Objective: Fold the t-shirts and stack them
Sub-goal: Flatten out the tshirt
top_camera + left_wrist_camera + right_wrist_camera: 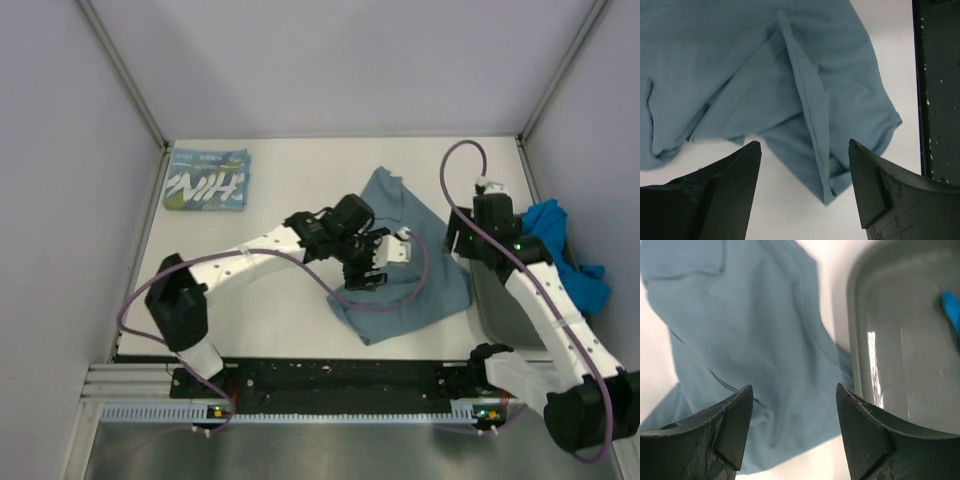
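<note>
A plain slate-teal t-shirt (415, 285) lies crumpled on the white table, right of centre. My left gripper (372, 268) hovers over its left part, open, nothing between the fingers. In the left wrist view the gripper (805, 145) stands above a raised fold and a corner of this t-shirt (740, 75). My right gripper (462, 240) is open over the shirt's right edge; the right wrist view shows it (794, 387) empty above the cloth (740, 315). A folded teal t-shirt with white "NIH" lettering (206, 181) lies at the far left. A bright blue t-shirt (560, 245) is heaped at the right.
A dark grey-green tray (500, 305) stands at the right edge beside the slate-teal shirt, its rim (855, 330) close to my right gripper, with the bright blue cloth (952, 310) at its far side. A black base board (937, 90) runs along the table's near edge.
</note>
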Controlling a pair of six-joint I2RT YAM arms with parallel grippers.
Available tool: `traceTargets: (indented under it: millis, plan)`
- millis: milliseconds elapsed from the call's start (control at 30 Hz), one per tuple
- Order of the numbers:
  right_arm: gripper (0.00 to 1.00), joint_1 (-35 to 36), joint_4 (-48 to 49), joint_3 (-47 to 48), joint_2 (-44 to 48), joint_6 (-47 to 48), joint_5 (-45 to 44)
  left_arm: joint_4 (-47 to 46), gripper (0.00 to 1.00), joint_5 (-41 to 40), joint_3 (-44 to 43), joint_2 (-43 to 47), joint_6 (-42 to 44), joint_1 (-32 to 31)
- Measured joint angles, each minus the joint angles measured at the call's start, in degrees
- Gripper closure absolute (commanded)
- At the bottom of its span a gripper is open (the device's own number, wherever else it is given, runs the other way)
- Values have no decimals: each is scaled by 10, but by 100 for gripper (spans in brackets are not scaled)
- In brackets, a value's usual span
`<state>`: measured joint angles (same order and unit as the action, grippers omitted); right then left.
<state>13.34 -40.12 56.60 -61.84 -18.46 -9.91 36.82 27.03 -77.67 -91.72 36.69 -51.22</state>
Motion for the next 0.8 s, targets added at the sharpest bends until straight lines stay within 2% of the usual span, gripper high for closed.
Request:
traceTargets:
  millis: [133,333,400,533,567,633,800]
  plan:
    - [29,-23,-22,-95,95,-32,-2,-31,26,-17,-85,-115,-26,-48]
    - [28,-38,-56,-120,166,-53,-22,-30,33,-15,-214,-257,-46,-81]
    - [28,-41,-57,-119,179,-56,-26,-30,46,-12,-230,-283,-54,-84]
    - [28,-44,-63,-119,180,-56,-41,-21,63,-21,-238,-308,-66,-85]
    - [28,-45,-63,-119,176,-56,-44,-19,72,-24,-244,-314,-67,-85]
    - [28,-46,-67,-119,174,-56,-53,-16,100,-27,-253,-325,-72,-84]
    - [28,-46,-68,-119,174,-56,-59,8,100,-39,-271,-328,-83,-85]
